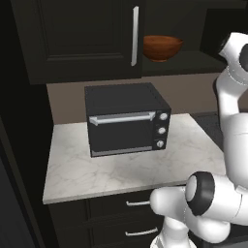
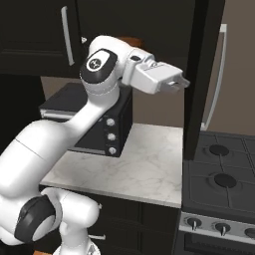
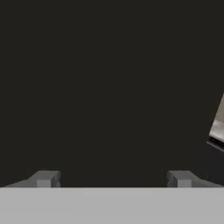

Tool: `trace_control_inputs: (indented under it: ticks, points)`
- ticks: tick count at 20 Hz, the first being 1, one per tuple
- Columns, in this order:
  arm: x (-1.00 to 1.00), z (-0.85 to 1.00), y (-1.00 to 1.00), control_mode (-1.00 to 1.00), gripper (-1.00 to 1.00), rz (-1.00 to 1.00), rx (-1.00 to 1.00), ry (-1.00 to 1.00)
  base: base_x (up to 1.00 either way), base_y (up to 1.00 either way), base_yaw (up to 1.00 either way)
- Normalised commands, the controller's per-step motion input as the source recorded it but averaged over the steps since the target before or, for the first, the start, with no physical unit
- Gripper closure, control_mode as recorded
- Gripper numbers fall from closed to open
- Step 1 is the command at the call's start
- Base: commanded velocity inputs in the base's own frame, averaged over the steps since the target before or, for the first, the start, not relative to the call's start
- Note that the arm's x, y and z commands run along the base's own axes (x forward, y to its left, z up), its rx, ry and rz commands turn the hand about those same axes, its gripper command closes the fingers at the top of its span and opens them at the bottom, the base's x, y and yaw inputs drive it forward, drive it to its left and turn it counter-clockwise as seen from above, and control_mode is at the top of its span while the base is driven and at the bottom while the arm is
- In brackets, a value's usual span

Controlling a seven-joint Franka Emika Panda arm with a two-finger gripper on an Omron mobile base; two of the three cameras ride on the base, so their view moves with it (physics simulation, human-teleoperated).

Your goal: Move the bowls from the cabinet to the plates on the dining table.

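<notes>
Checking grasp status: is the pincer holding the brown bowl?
No: the bowl sits on the cabinet shelf, and the pincer stands open with nothing between its tips.

It was a home kitchen, rendered rather than real. Dark wall cabinets [image 1: 77,38] with long silver handles [image 1: 134,36] hung over a marble counter [image 1: 121,169], where a black toaster oven [image 1: 127,118] stood. Drawers [image 1: 131,218] with short handles sat below. To the right was a stove [image 2: 219,179] with burners and front knobs. A brown bowl [image 1: 162,47] sat on an open cabinet shelf.
</notes>
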Motion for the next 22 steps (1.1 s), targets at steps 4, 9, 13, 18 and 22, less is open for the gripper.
trace_control_inputs:
  ticks: [4,9,13,18,22]
  points:
    - [-0.01,-0.09,0.02,-1.0,-1.0,0.17,0.0,-0.04,0.0,0.0,0.0]
    - [0.0,-0.07,0.29,-1.0,-1.0,0.2,0.0,-0.02,0.0,0.0,0.0]
    - [0.0,-0.09,0.48,-1.0,-1.0,0.21,0.0,0.0,0.0,0.0,0.0]
    - [0.07,-0.1,0.53,-1.0,-1.0,0.25,0.0,0.0,0.0,0.0,0.0]
    - [0.12,-0.05,0.57,-1.0,-1.0,0.29,0.0,0.0,0.0,0.0,0.0]
